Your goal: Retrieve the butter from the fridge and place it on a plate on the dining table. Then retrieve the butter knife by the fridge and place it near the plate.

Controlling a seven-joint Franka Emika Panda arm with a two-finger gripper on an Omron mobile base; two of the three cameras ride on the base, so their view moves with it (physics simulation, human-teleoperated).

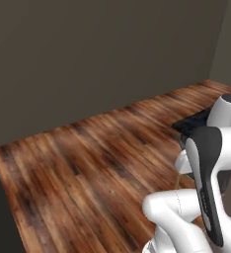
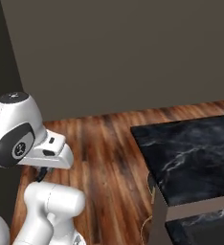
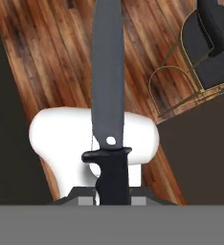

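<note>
Pinching the black handle of the butter knife (image 3: 108, 115), the gripper (image 3: 113, 198) has its fingers drawn tight on it, the grey blade running straight up the hand view over the wooden floor (image 3: 51, 57). A gold-framed stool (image 3: 200, 62) sits beyond. In the right base view the dining table (image 2: 190, 158) stands nearby.

The white arm (image 2: 32, 158) is folded close over its base, its claw (image 3: 112, 194) clamped tight.
</note>
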